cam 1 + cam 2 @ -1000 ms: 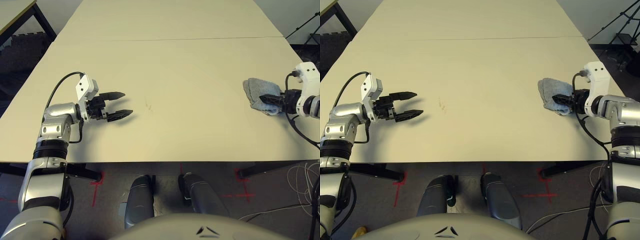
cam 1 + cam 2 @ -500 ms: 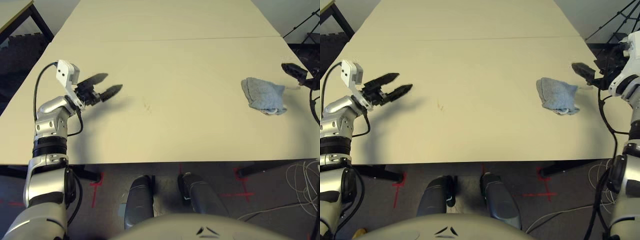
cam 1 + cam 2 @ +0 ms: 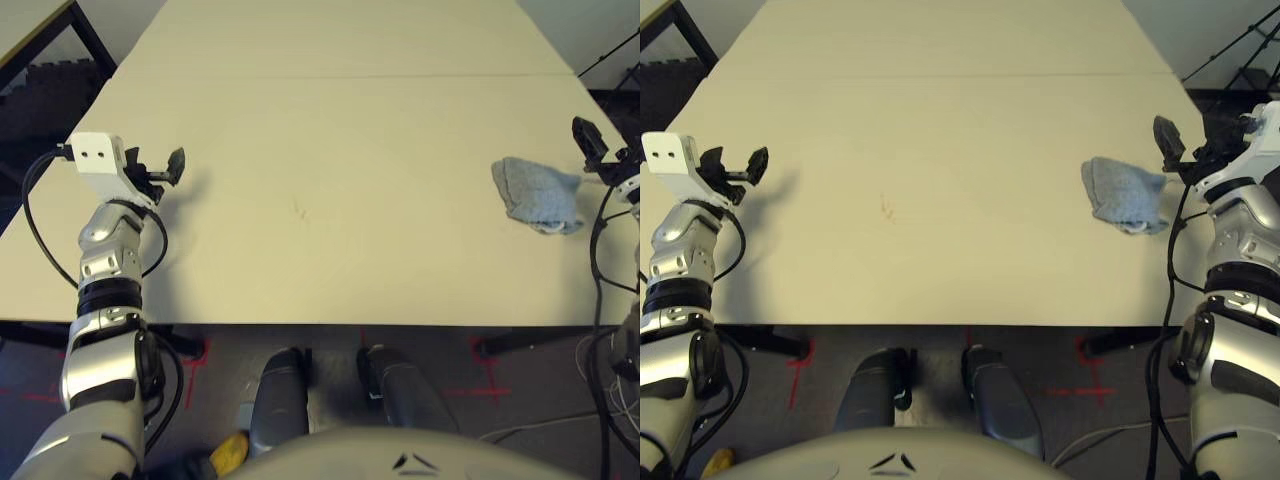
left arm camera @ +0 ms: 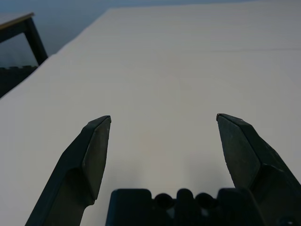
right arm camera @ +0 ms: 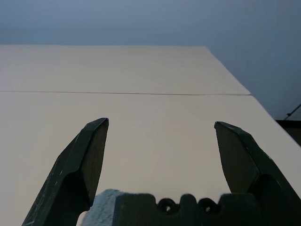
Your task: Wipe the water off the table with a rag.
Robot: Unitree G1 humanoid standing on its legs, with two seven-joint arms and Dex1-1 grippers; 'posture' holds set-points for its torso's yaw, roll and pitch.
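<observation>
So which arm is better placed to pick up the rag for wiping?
The right. The right gripper is open, just beside the rag near the table's right edge. The left gripper, also open, sits at the far left edge.

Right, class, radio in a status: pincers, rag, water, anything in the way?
Left pincer open, empty. Right pincer open, empty. Rag loose on table, right side. Faint water marks mid-table. Path clear.
</observation>
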